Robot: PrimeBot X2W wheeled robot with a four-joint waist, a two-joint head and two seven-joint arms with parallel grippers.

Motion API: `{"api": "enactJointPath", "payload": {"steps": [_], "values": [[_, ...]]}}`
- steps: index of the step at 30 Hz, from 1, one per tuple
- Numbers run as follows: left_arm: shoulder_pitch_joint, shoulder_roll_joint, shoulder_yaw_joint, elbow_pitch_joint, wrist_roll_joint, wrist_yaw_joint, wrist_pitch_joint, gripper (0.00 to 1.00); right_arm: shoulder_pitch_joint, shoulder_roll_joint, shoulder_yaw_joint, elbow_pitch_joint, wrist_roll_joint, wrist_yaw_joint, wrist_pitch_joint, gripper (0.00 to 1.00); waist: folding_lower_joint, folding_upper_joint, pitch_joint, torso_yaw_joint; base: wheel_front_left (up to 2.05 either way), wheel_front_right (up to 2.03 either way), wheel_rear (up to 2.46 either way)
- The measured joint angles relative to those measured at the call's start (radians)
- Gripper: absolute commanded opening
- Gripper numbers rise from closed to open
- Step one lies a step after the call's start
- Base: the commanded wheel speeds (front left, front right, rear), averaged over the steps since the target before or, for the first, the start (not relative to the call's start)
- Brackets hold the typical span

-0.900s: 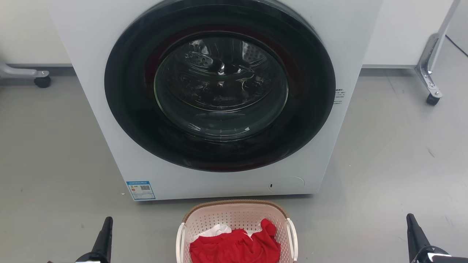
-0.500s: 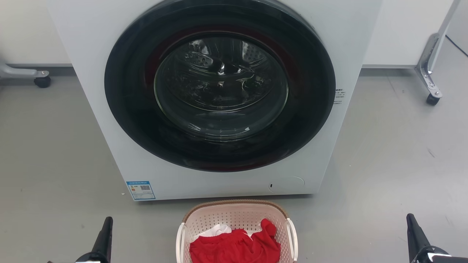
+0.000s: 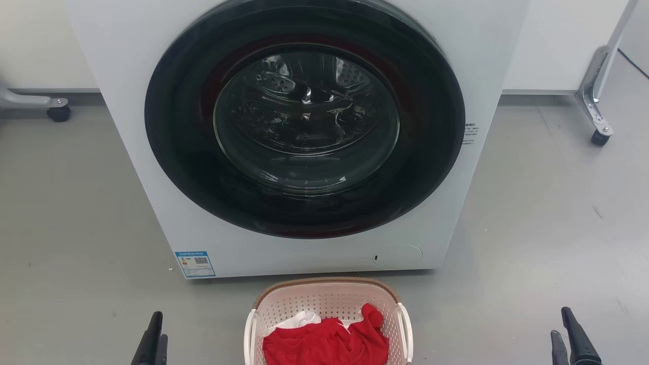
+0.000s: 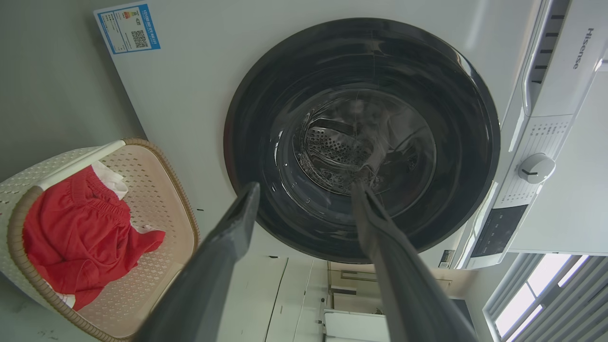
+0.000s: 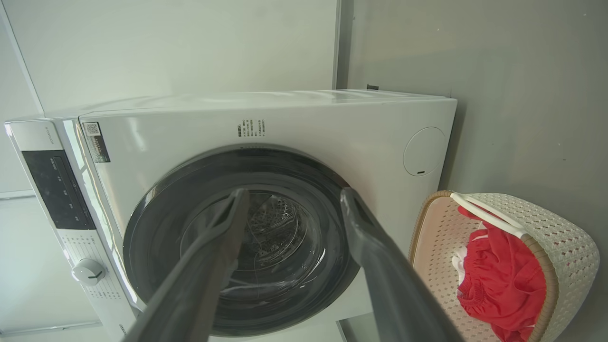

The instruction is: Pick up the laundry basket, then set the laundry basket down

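Observation:
The laundry basket (image 3: 324,282), pale perforated plastic with a brown rim and white side handles, stands on the floor at the bottom centre, just in front of the washer. A red garment (image 3: 324,343) and a bit of white cloth lie inside it. My left gripper (image 3: 158,327) is low at the basket's left, well apart from it, and my right gripper (image 3: 560,322) is far off to its right. The left wrist view has the left gripper (image 4: 305,186) open and empty, with the basket (image 4: 159,190) off to the side. My right gripper (image 5: 293,191) is likewise open, the basket (image 5: 563,237) beside it.
A white front-loading washer (image 3: 127,152) with its round dark door (image 3: 304,121) shut stands right behind the basket. Metal legs on casters stand at the far left (image 3: 58,112) and far right (image 3: 601,137). Grey floor spreads on both sides of the basket.
Both grippers have sunk a little lower in the head view and opened, so that a second finger of each now shows. The basket has stayed where it was.

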Motion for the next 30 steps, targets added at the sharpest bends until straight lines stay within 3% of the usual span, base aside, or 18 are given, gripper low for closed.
{"api": "enactJointPath", "payload": {"steps": [19, 30], "values": [[-0.021, 0.007, -0.054, -0.016, 0.077, 0.000, -0.074, 1.00, -0.018, -0.037, 0.071, -0.016, -0.144, 0.000, -0.075, 1.00, 0.0000, 0.0000, -0.001, 0.002, 0.00, 0.00, 0.00], [-0.040, 0.019, -0.067, -0.040, 0.305, 0.025, -0.112, 1.00, -0.032, -0.079, 0.135, -0.017, -0.335, -0.011, -0.121, 1.00, 0.0000, 0.0000, -0.002, 0.003, 0.00, 0.00, 0.00]]}}
